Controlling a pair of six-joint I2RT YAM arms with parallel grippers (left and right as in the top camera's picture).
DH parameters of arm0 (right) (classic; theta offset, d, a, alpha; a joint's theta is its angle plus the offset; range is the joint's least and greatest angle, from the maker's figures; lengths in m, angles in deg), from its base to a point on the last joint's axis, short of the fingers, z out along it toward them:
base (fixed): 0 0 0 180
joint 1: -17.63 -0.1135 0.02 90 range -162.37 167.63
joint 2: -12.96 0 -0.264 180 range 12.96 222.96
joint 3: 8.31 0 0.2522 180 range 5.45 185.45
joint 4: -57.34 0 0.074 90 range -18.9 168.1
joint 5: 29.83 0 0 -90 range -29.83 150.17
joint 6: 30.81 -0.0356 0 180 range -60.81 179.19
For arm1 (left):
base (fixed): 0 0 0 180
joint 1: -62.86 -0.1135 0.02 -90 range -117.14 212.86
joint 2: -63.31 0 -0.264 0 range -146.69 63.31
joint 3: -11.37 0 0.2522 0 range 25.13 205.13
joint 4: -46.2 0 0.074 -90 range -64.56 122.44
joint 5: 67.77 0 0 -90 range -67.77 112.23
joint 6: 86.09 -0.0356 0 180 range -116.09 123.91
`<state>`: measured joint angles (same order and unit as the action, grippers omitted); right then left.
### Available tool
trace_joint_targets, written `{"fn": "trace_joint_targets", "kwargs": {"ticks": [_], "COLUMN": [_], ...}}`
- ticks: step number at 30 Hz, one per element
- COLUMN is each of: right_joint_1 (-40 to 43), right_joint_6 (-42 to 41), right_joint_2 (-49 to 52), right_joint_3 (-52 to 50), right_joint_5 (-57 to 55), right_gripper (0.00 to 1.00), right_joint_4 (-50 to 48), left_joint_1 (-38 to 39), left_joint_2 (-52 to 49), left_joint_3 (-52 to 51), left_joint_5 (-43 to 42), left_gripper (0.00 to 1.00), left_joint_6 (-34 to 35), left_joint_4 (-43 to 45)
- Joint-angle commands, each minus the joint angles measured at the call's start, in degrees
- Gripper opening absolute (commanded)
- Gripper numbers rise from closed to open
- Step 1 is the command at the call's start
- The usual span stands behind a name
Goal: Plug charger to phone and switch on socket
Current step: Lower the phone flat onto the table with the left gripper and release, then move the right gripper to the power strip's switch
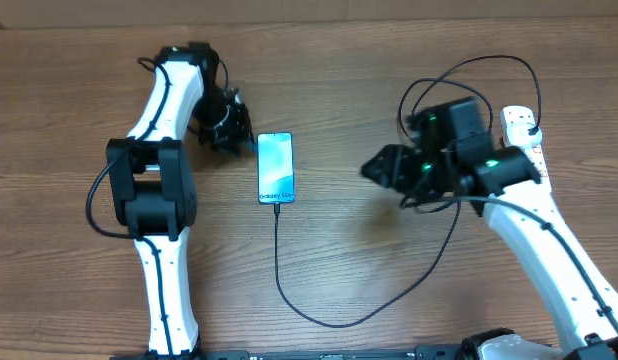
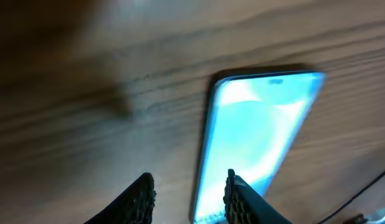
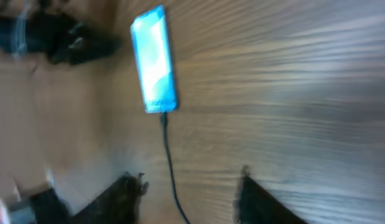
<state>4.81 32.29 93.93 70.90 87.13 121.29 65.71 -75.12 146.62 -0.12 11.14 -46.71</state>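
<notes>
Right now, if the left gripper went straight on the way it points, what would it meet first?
Most likely the phone: its long edge lies just ahead of the open left gripper. How high the gripper hangs above the table is unclear.

Left tool (image 1: 232,128), right tool (image 1: 381,168) both parted, empty

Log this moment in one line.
phone: flat, screen lit | cable: at phone's bottom edge | left gripper: open, by phone | right gripper: open, empty | power strip: switch unreadable
</notes>
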Motion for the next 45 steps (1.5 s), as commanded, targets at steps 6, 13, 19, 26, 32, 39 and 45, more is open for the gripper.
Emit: {"fn": "trace_joint_targets", "kwargs": {"ticks": [6,13,19,26,32,39,45], "right_joint_1": [15.91,33.38,45.11,52.06,55.25,57.02,57.24], "right_joint_6": [1.88,5.49,4.17,1.86,-2.01,-7.85,-12.57], "right_joint_2": [0.15,0.17,3.06,10.64,17.49,25.18,28.61], "right_joint_3": [2.19,2.19,2.19,2.19,2.19,2.19,2.19], "right_joint_5": [-0.31,5.75,14.03,18.14,20.52,22.21,22.05], "right_gripper": [0.04,0.04,0.04,0.04,0.04,0.04,0.04], "right_joint_4": [0.09,-3.98,-11.89,-17.33,-22.1,-27.36,-32.04], "left_joint_1": [-0.11,0.07,0.07,0.07,0.09,0.15,0.15], "left_joint_2": [19.43,29.86,32.59,32.46,32.46,32.44,32.44], "left_joint_3": [8.7,8.7,8.7,8.68,8.68,8.68,8.68], "left_joint_5": [-4.52,-6.03,-5.99,-5.55,-5.57,-5.51,-5.53], "left_gripper": [0.39,0.45,0.91,0.99,0.99,1.0,1.0], "left_joint_6": [0.48,0.5,0.52,0.52,0.52,0.5,0.52], "left_joint_4": [-1.6,-2.49,-3.8,-5.7,-5.68,-5.66,-5.68]}}
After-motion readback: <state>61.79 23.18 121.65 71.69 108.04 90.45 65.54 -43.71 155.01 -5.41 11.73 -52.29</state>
